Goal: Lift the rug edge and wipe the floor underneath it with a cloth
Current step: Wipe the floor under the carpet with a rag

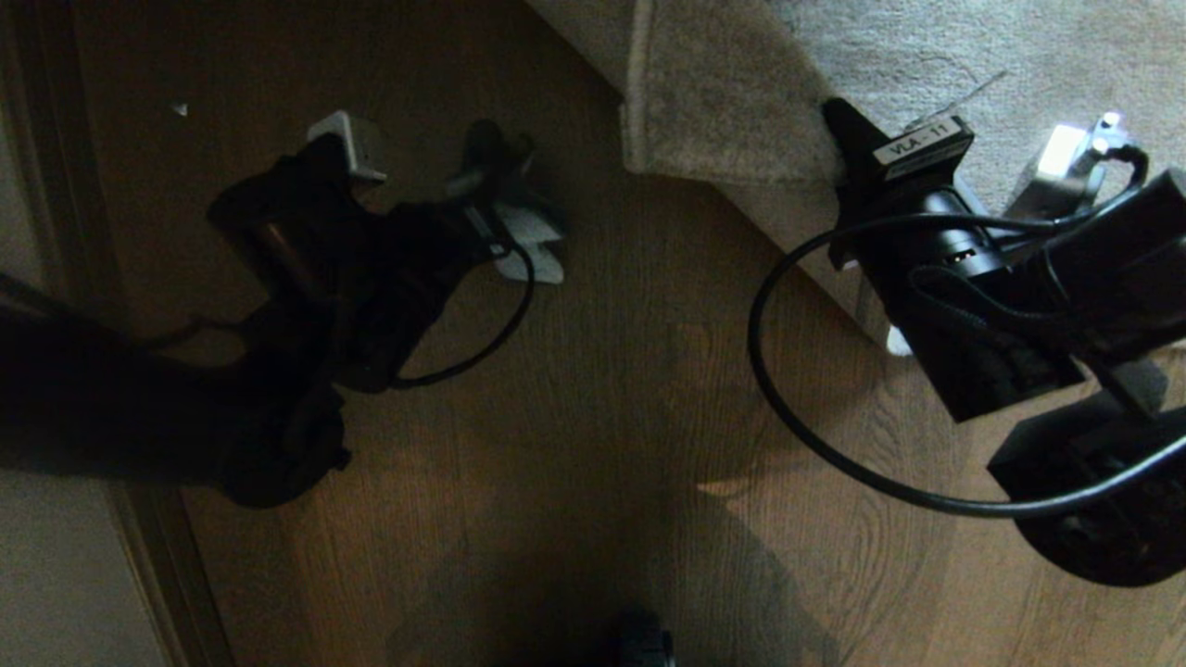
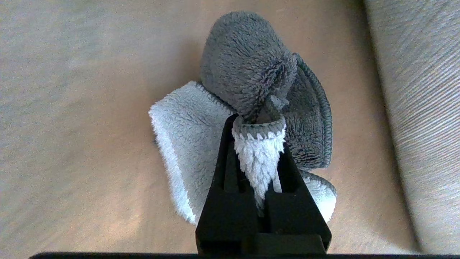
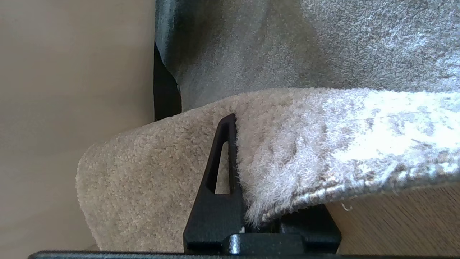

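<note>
The cloth (image 2: 248,104) sits left of centre in the head view, bunched in your left gripper (image 1: 519,232), whose jaws are clamped on it over the floor (image 1: 630,389). Press it flat and sweep toward upper right, where your right gripper (image 3: 248,201), jaws clamped on the rug edge (image 3: 287,201), holds it raised.

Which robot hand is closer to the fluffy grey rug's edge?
The right. The right end effector is clamped on the light grey-beige plush rug edge, holding it up. The left end effector grips the small grey-blue fluffy cloth over the brown wooden floor, beside the rug.
</note>
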{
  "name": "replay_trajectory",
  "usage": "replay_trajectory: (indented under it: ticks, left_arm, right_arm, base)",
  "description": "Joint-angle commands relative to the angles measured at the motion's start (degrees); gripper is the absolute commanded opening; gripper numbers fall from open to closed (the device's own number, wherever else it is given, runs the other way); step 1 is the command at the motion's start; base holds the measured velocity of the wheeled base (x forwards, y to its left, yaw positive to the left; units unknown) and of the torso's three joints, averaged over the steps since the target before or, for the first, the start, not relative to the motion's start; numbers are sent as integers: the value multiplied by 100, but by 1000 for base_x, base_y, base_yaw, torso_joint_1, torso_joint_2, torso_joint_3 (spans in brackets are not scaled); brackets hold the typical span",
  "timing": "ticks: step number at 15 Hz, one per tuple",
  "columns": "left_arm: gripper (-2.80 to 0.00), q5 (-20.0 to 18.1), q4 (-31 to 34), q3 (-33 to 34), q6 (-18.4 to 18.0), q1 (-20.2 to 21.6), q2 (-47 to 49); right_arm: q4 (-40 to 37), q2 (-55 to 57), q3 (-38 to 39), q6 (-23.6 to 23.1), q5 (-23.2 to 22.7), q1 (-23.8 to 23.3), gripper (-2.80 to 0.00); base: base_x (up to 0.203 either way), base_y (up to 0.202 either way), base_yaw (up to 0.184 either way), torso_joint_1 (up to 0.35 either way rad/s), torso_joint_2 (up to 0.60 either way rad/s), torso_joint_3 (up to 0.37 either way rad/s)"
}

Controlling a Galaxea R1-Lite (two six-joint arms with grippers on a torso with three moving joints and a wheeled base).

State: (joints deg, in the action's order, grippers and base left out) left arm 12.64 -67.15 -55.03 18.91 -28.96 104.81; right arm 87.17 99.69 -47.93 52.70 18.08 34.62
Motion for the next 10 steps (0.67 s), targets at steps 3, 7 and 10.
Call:
replay_trajectory:
  ticks: [3, 7, 10]
  left_arm:
    - [-280, -26, -47, 1262, 20, 117, -674]
    - [-280, -217, -52, 2975, 49, -615, -1281]
    - [-280, -322, -56, 3282, 263, -1258, -970]
  right_arm:
    - [278, 6, -5, 30, -9, 10, -280]
    - [278, -20, 30, 30, -94, 9, -280]
    - [278, -11, 5, 30, -94, 1, -280]
  base:
    - [0, 0, 0, 0, 0, 0]
    - [0, 0, 0, 0, 0, 0]
    - [0, 0, 0, 0, 0, 0]
